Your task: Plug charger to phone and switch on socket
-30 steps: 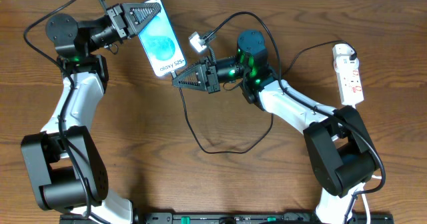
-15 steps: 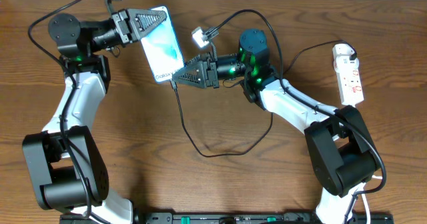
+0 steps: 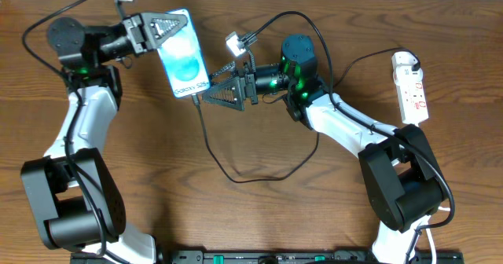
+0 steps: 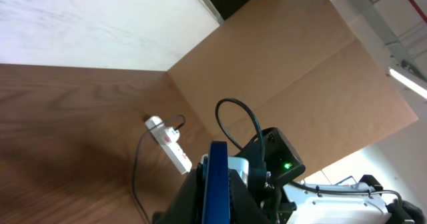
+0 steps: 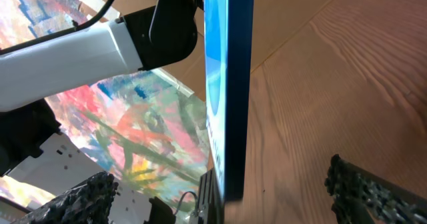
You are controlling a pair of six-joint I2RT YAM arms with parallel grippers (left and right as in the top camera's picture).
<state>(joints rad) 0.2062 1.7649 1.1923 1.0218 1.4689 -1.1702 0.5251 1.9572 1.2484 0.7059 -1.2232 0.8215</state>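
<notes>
Above the far left of the table point(image 3: 314, 209), the left hand point(image 3: 169, 30) is clamped on the top end of the phone point(image 3: 183, 60). It holds the phone lifted, screen up, so the lower edge faces the right hand point(image 3: 214, 89), whose fingers stand wide apart beside that edge, gripping nothing. The charger point(image 3: 212, 150) hangs from the phone's lower edge, apparently plugged in, and loops across the table, while the socket point(image 3: 412, 87) lies well apart at the right edge. A second ago the right hand was pinched shut at that lower edge; it has since opened, and the phone has shifted left.
</notes>
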